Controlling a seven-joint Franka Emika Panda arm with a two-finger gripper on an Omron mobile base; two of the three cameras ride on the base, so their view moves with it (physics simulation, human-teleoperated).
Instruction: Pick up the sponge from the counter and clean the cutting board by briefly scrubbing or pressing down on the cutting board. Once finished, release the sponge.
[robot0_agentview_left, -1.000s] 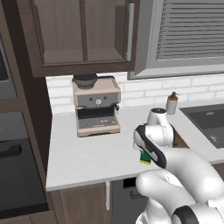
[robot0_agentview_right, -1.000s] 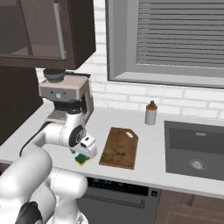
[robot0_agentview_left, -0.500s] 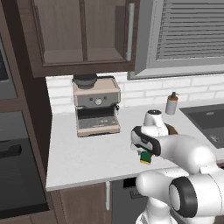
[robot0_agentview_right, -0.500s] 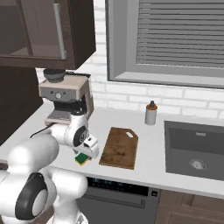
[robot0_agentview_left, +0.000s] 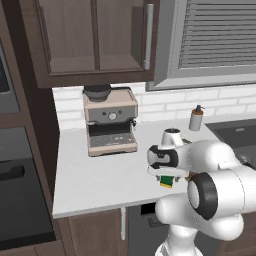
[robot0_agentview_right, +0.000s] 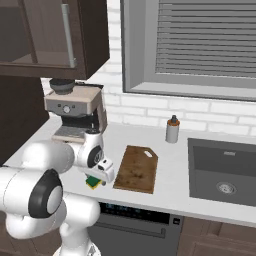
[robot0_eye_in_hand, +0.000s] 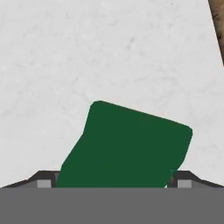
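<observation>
My gripper (robot0_agentview_left: 167, 175) points down at the light counter (robot0_agentview_left: 100, 175) near its front edge, open around the sponge (robot0_agentview_left: 167, 182). In the hand view the sponge's dark green face (robot0_eye_in_hand: 127, 146) sits tilted between the two fingertips (robot0_eye_in_hand: 44, 180), which stand open at its sides. In the right base view the sponge (robot0_agentview_right: 94, 182), green over yellow, lies under my gripper (robot0_agentview_right: 97, 176), just left of the brown wooden cutting board (robot0_agentview_right: 136, 168). A sliver of that cutting board (robot0_eye_in_hand: 217, 22) shows at the hand view's upper right corner.
A coffee machine (robot0_agentview_left: 110, 120) stands against the back wall at the left. A small bottle (robot0_agentview_right: 172, 130) stands behind the board by the tiled wall, and a dark sink (robot0_agentview_right: 225, 172) lies to the right. My own arm blocks most of the board in the left base view.
The arm's upper links have swung and folded closer to the counter. The hand and the sponge have stayed at almost the same spot.
</observation>
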